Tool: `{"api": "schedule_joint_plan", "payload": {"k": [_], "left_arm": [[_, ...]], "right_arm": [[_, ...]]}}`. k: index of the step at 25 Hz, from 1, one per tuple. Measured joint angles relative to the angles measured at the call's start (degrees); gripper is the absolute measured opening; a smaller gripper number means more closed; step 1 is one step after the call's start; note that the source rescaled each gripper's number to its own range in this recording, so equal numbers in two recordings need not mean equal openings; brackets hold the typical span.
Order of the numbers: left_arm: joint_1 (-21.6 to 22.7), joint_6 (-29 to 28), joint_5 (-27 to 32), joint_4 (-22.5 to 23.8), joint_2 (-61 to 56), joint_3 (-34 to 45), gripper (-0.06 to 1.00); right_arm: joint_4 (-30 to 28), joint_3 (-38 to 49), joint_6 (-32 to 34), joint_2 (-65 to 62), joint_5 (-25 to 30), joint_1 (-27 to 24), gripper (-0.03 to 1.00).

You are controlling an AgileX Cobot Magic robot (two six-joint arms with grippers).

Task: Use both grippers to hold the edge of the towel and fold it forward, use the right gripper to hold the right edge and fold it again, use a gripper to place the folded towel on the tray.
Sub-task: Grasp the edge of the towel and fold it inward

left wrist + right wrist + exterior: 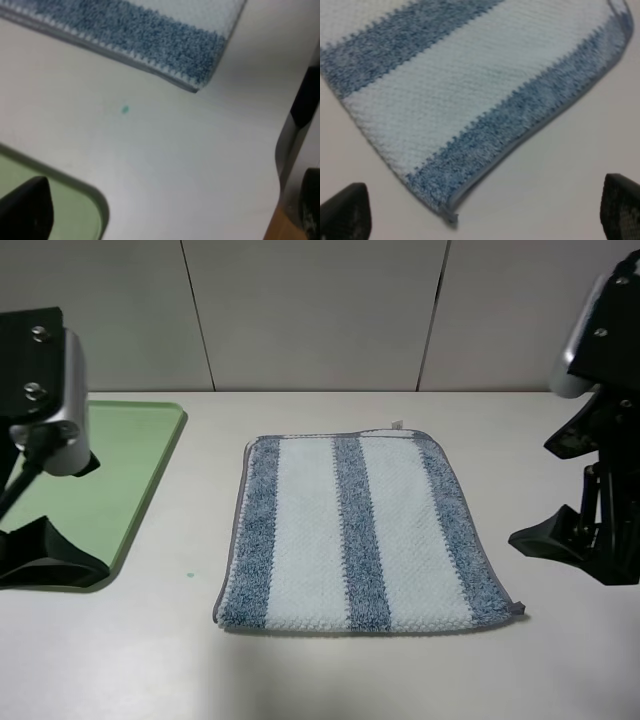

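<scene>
Waiting at the start: step one, the two-handed forward fold, isn't begun yet. Towel (360, 535) lies flat & unfolded on the worktop (150, 670), right of the tray (130, 470): white terry w/ three blue-grey stripes, thin grey hem (228, 560). Left jaws hang over tray's near corner, right jaws beside towel's right side; both pairs apart, empty. Next, I judge: each pair drops to a near corner, pinches hem.

No text, brand, number or sign can be read in any view. The small white tag (397, 425) on the blue-and-white striped terry towel (360, 540) is too small to make out.
</scene>
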Motion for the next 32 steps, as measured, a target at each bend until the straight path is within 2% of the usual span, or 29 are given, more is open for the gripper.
{"api": "schedule_joint_plan", "payload": {"k": [10,16,32], "left_arm": [[-7.22,3.74,-3.73,0.0,8.84,-0.04,0.97],[-10.69,5.73,-5.79,-0.12,14.3,-0.04,0.97],[-11.07,11.43,-10.77,-0.06,23.0,-0.04,0.97]], "right_arm": [[0.0,0.0,-4.55,7.05,-1.12,5.94,1.0],[0.0,0.0,-5.9,8.25,-1.44,6.58,1.0],[0.6,1.74,-10.25,12.35,-2.86,6.71,1.0]]}}
